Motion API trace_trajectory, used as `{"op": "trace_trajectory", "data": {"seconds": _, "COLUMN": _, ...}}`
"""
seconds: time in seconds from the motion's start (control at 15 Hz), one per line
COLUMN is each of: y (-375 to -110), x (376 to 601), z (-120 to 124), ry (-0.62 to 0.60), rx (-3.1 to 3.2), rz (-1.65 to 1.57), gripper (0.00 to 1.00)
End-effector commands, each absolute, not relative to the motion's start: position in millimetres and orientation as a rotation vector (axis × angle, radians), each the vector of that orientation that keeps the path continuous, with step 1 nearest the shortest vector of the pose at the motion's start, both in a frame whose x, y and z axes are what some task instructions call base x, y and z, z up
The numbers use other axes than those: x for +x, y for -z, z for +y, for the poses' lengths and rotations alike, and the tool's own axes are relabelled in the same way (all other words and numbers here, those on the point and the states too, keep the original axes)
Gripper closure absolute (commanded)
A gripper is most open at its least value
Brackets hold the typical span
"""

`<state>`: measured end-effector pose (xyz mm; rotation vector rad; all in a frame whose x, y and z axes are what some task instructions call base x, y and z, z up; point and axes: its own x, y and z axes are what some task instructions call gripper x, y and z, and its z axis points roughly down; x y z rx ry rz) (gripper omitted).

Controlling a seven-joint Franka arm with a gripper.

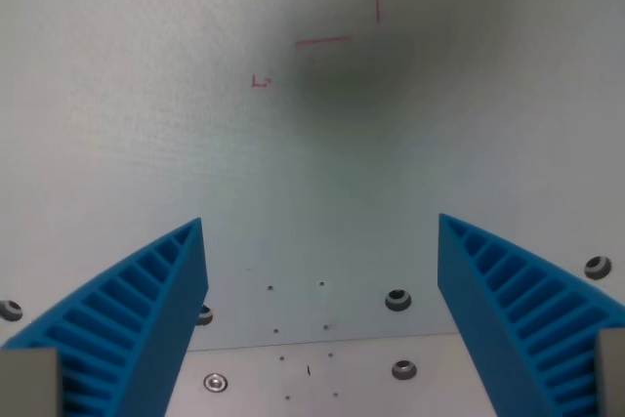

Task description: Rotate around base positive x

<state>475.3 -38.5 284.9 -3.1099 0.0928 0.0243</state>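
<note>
Blue ribbed fingers [137,319] of the tool [320,227]: spread wide, holding nothing. Pale table [146,95] below, with red markings [337,31] and screw heads [397,300] (no object to grasp). Step: pure wrist rotation; next move needs only clearance.

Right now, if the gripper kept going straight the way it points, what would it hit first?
Nothing lies between the open gripper fingers. It would probably meet the pale surface first, near the red marks, though depth is unclear.
</note>
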Motion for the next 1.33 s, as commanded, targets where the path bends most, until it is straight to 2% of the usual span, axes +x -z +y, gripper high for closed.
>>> {"op": "trace_trajectory", "data": {"seconds": 0.07, "y": -287.2, "x": 475.1, "z": -43.1, "ry": -0.026, "rx": -2.956, "rz": 0.069, "gripper": 0.00}}
{"op": "trace_trajectory", "data": {"seconds": 1.33, "y": -287.2, "x": 475.1, "z": -43.1, "ry": -0.037, "rx": -2.735, "rz": 0.063, "gripper": 0.00}}
